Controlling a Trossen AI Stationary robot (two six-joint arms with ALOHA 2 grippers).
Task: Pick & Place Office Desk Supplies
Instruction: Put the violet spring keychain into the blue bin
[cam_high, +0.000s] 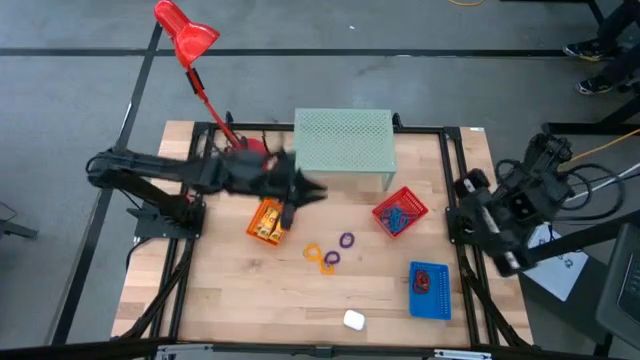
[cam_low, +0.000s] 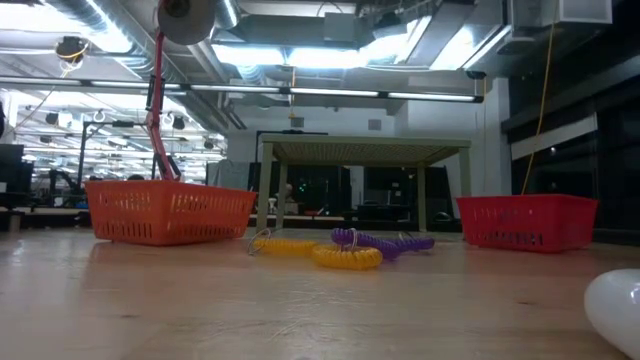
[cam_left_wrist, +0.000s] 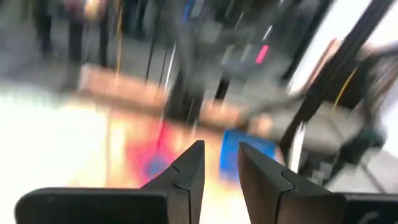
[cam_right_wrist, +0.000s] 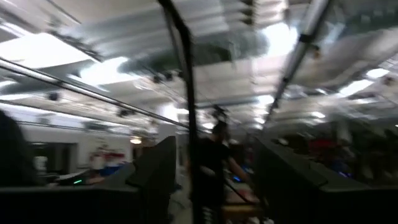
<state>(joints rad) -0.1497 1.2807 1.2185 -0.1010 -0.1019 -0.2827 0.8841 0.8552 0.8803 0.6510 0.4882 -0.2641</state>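
Right now your left gripper (cam_high: 312, 192) hangs just above the centre of the high view, over bare wood between the small orange mesh basket (cam_high: 266, 221) and the pale green mesh riser (cam_high: 344, 142). Its fingers (cam_left_wrist: 186, 174) stand slightly parted with nothing between them, so it carries nothing. The right gripper (cam_right_wrist: 211, 180) is folded back at the right edge of the table with its fingers half open and empty.

What you have left to sort lies low in the middle of the high view: two thin orange coiled loops (cam_high: 320, 256) and two thin purple coiled loops (cam_high: 346, 241), close together and in the low view apparently touching. The red mesh basket (cam_high: 400, 212), right of centre, already holds blue loops, and the blue mesh basket (cam_high: 429, 289) at lower right holds something red. The orange basket holds stubby yellow tubes.

Your main risk is the cluster itself: the coils look springy and may be hooked into one another, so pinching one could drag a neighbour along into the wrong basket. They lie flat, so closing too high would miss, and closing too low would scrape the tabletop.

Watch the arm's sweep too. It sits close to the orange basket and the riser's front edge; a careless descent could shove the light basket or clip the riser. A white rounded object (cam_high: 353, 320) near the lower edge is worth avoiding.
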